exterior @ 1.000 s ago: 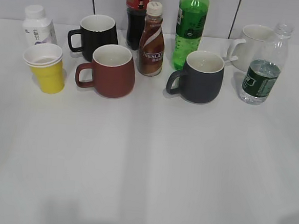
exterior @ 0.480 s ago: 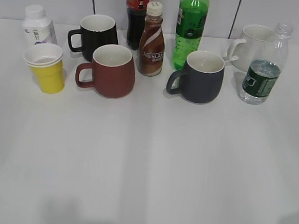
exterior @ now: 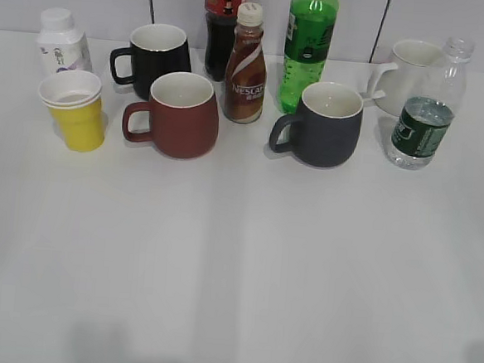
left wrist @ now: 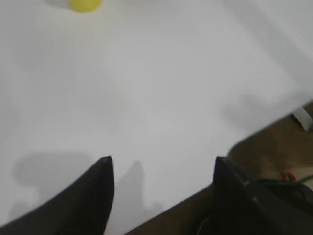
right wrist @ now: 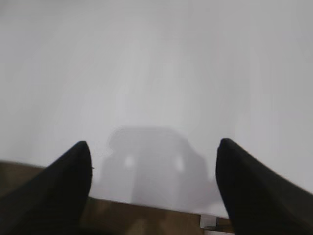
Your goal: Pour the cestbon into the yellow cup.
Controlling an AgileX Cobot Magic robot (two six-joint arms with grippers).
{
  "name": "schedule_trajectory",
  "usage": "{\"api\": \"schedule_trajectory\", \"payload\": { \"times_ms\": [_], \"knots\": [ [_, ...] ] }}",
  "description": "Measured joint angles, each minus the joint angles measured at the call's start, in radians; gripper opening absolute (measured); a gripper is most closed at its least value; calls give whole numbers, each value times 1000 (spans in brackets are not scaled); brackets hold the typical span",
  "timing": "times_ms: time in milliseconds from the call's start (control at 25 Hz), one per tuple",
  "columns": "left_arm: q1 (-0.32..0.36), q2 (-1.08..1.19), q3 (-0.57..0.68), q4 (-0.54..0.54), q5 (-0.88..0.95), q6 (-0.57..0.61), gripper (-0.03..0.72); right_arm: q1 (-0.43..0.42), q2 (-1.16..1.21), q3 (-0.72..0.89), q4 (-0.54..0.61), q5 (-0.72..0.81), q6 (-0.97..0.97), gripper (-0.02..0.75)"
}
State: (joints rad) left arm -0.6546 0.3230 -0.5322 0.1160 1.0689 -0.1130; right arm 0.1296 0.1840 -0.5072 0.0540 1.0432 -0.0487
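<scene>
The yellow cup (left wrist: 84, 4) is blurred and cut off at the top edge.

The cestbon (exterior: 430, 107), a small clear plastic bottle with a dark green label band and an open, capless neck, stands upright at the far right of the white worktop (exterior: 236, 264), a little water visible at its base. The yellow cup (exterior: 74, 109), a tapered paper cup with white rim and white interior, stands upright at the far left, well apart from the bottle.
</scene>
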Motion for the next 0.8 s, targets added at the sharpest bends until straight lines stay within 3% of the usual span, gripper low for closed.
{"api": "schedule_trajectory", "payload": {
  "times_ms": [80, 280, 400, 800],
  "knots": [
    [70, -7, 0, 0, 0, 0, 484, -29, -19, 0, 0, 0, 0, 592],
    [365, -123, 0, 3, -2, 0, 484, -76, -118, 0, 0, -1, 0, 592],
    [473, -211, 0, 7, -2, 0, 484, -89, -173, 0, 0, -1, 0, 591],
    [502, -329, 6, 7, -2, 0, 484, -90, -190, 0, 3, -3, 0, 591]
  ]
}}
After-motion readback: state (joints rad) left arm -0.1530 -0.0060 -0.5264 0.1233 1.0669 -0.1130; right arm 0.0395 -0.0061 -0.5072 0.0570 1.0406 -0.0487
